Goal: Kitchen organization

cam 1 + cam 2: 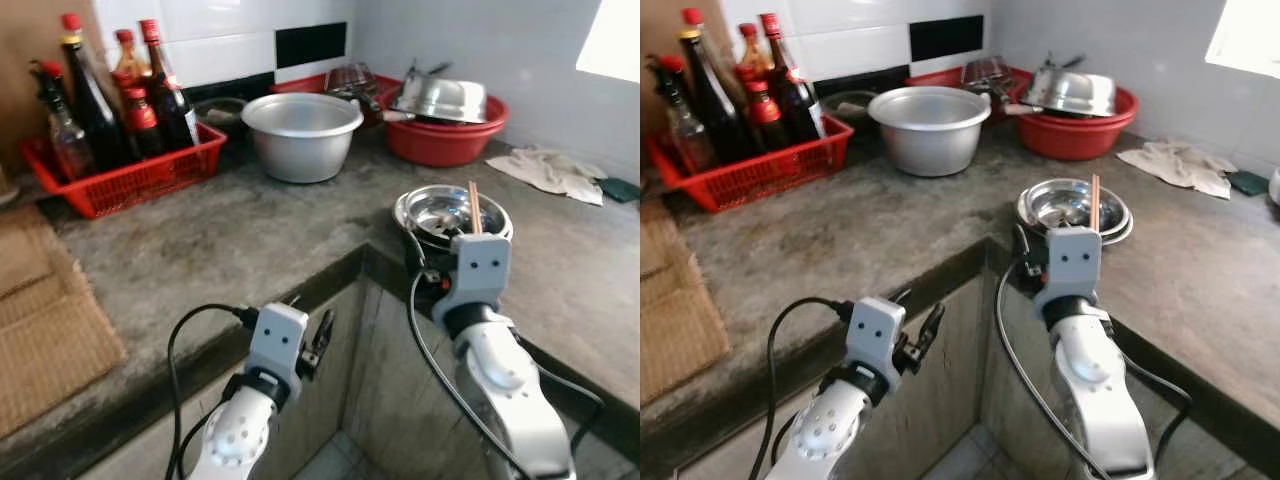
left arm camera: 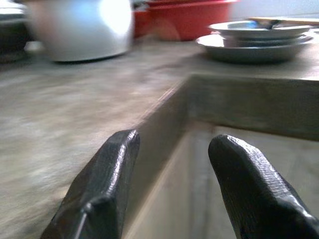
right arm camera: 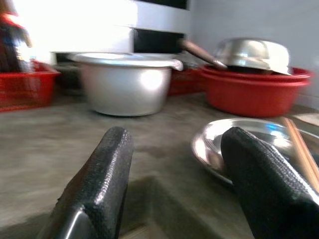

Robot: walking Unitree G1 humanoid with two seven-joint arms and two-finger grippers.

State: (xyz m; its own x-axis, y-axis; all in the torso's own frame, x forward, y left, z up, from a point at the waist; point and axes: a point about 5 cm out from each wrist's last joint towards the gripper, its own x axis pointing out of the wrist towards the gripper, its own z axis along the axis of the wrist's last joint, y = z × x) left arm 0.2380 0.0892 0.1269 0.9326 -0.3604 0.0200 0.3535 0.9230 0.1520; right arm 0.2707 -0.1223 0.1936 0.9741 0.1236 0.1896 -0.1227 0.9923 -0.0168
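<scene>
Presently both hands are open and empty: the right hand (image 3: 172,184) is just short of the steel plates (image 1: 452,212), apparently readying a grasp; the left hand (image 2: 172,194) waits off the bench (image 1: 230,240) edge, farther from the plates.

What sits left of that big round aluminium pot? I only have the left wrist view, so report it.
Observer: A red plastic basket holding dark sauce bottles.
Operator: Tell me where the right arm is.
Observer: The right gripper, fingers open, hovers at the counter's inner corner, close to the stacked shallow steel plates.
Operator: Report what lies past the round red plastic basin.
Observer: To the right of the red plastic basin, a crumpled pale cloth lies on the grey stone counter.
</scene>
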